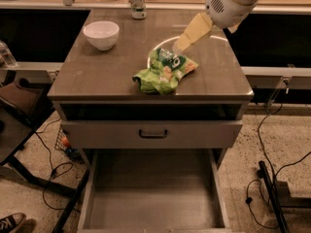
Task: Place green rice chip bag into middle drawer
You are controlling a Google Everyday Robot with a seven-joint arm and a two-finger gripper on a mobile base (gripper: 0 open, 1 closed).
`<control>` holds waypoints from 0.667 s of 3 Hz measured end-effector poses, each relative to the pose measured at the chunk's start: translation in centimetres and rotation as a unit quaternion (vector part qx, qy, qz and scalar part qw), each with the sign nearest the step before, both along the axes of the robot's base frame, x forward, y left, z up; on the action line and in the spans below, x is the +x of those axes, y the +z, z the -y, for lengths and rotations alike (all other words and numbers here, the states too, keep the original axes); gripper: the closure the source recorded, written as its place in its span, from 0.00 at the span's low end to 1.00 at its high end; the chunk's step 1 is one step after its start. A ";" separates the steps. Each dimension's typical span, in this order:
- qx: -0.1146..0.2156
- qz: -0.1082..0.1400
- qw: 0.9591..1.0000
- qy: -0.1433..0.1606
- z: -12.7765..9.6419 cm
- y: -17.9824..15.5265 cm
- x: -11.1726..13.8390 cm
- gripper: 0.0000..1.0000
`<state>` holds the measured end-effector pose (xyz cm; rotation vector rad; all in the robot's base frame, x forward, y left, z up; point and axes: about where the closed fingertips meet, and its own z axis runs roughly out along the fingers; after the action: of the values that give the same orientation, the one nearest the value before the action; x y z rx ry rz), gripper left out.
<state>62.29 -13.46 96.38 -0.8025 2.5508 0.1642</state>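
The green rice chip bag (165,72) lies crumpled on the cabinet's wooden top (97,76), right of centre, near the front edge. My gripper (179,45), cream-coloured on a white arm (233,1), comes down from the upper right. Its tip is just above the bag's far end, and whether it touches the bag does not show. The middle drawer (153,198) is pulled fully out at the bottom of the view, below the cabinet. Its grey floor is bare.
A white bowl (101,34) stands at the back left of the top, a can (138,1) at the back edge. A closed grey drawer front with a dark loop handle (153,133) sits above the open drawer. Cables and stands lie on the floor on both sides.
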 end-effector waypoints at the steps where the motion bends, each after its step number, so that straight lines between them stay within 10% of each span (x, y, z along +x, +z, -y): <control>1: -0.041 -0.031 0.997 -0.062 -1.4 -3.4 0.0 0.00; 2: -0.057 -0.051 0.989 -0.126 -2.8 -5.0 1.0 0.00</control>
<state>63.29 -10.70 91.38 -0.5163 2.7505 -0.0215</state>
